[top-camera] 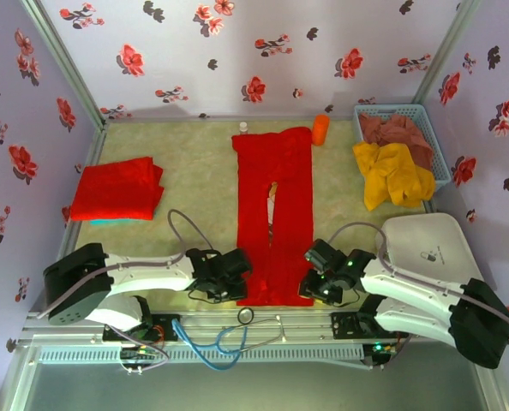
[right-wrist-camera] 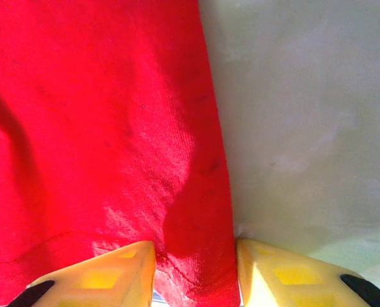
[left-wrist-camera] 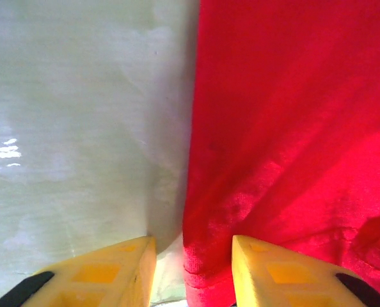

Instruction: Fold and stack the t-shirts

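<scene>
The soft bright red cloth t-shirt [top-camera: 293, 188] lies in a long strip on the pale table [top-camera: 194, 171]. My left gripper [left-wrist-camera: 193, 268] and right gripper [right-wrist-camera: 195, 272] straddle its near corners, half-open, gripping nothing. It looks limp and light, so I'd pinch both hem corners.

Bright red throughout: the long cloth t-shirt [top-camera: 273, 214] and the folded t-shirt [top-camera: 117, 188] (a teal sliver [top-camera: 109, 222] shows under its edge). The table [top-camera: 194, 180] is pale greenish beige, the plastic lattice basket [top-camera: 434, 141] light blue, the draped cloth [top-camera: 392, 175] mustard yellow, the bunched cloth [top-camera: 396, 130] rust brown. Lilac wallpapered walls [top-camera: 186, 34] bear red and black flowers.
</scene>
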Robot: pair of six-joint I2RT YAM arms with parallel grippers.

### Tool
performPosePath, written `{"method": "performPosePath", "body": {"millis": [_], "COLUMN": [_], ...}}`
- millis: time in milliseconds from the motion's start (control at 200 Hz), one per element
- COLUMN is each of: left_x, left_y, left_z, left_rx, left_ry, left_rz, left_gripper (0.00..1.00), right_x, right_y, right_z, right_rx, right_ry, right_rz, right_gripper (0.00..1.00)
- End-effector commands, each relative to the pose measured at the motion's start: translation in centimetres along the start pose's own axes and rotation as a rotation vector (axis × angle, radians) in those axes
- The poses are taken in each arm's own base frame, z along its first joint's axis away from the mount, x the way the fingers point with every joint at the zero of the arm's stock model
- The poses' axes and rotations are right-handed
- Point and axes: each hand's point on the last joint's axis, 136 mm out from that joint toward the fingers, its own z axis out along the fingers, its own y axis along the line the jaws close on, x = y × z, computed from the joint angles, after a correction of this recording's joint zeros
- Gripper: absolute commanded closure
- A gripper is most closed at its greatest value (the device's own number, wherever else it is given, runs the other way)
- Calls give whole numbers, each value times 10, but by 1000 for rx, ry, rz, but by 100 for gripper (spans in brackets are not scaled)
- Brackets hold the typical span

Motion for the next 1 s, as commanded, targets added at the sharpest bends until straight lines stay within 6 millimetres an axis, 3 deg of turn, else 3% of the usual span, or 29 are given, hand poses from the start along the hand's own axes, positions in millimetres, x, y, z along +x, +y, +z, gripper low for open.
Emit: {"method": "performPosePath", "body": {"millis": [0, 230, 440, 585, 675, 850, 995], "left_x": [6, 8, 6, 3, 0, -9, -21], "left_y": [-20, -19, -25, -33, -35, -32, -27], "left_z": [5, 7, 8, 5, 1, -14, -29], "left_rx": [52, 34, 29, 49, 49, 50, 63], "left_ry": [33, 48, 52, 42, 27, -6, -40], "left_rz": [27, 37, 34, 38, 37, 33, 20], "left_gripper": [64, 75, 87, 92, 100, 100, 100], "right_x": [-7, -9, -11, -15, -19, -28, -40], "right_y": [6, 6, 7, 7, 8, 6, 19], "right_z": [-1, 3, 2, -6, -14, -31, -48], "right_rx": [4, 0, 6, 11, 1, -16, -69], "right_ry": [-46, -53, -64, -99, -137, -220, -300], "right_rz": [-7, -1, 0, -1, 4, 37, 29], "right_gripper": [65, 76, 99, 100, 100, 100, 100]}}
